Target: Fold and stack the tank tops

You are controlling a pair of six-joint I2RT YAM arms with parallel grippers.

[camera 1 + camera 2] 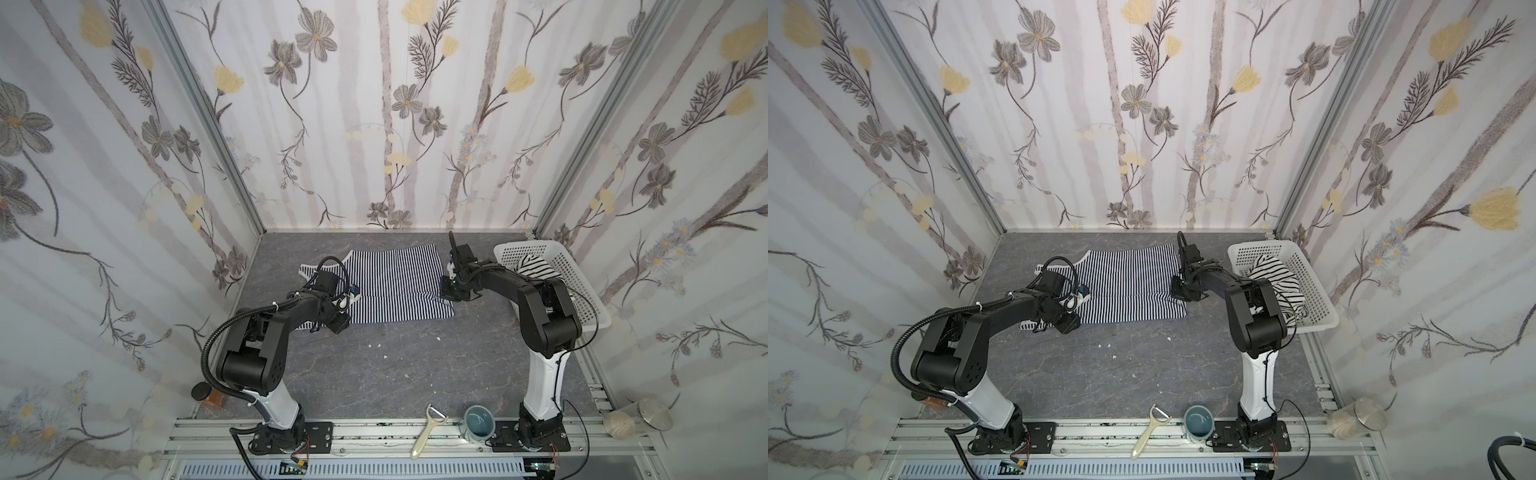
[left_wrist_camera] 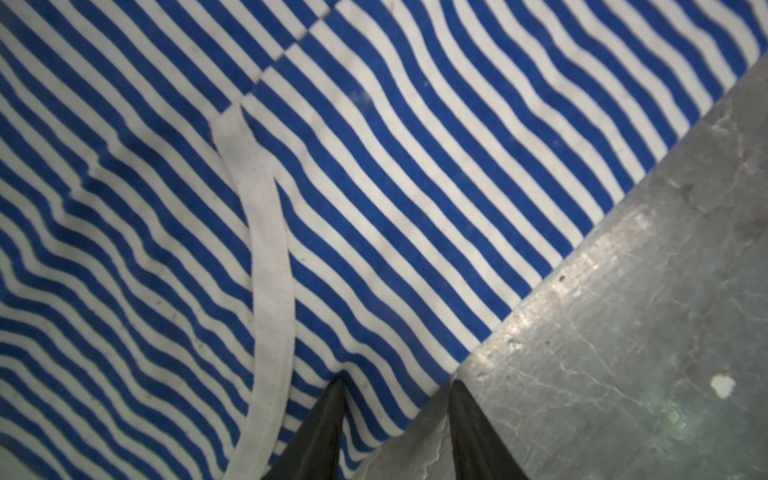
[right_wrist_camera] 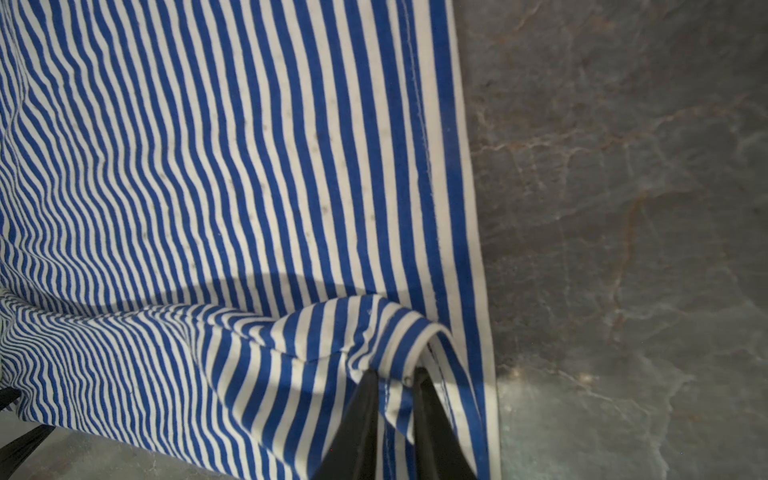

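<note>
The navy-and-white striped tank top [image 1: 395, 282] [image 1: 1125, 282] lies spread flat on the grey table, across the far middle. My right gripper [image 3: 397, 374] [image 1: 446, 296] is shut on its hem corner, and a small fold of cloth [image 3: 332, 328] rises at the fingers. My left gripper [image 2: 398, 384] [image 1: 338, 323] stands open over the near edge by the white trim [image 2: 270, 266], one finger on the cloth and one on the bare table. The white tank top with black stripes [image 1: 536, 266] [image 1: 1273, 272] lies crumpled in the basket.
The white perforated basket [image 1: 582, 286] [image 1: 1312, 291] stands at the back right against the wall. On the front rail lie a peeler [image 1: 426, 432] and a blue cup [image 1: 478, 422]. A clear jar [image 1: 638, 417] is at the right and a dark-lidded jar [image 1: 205, 392] at the left.
</note>
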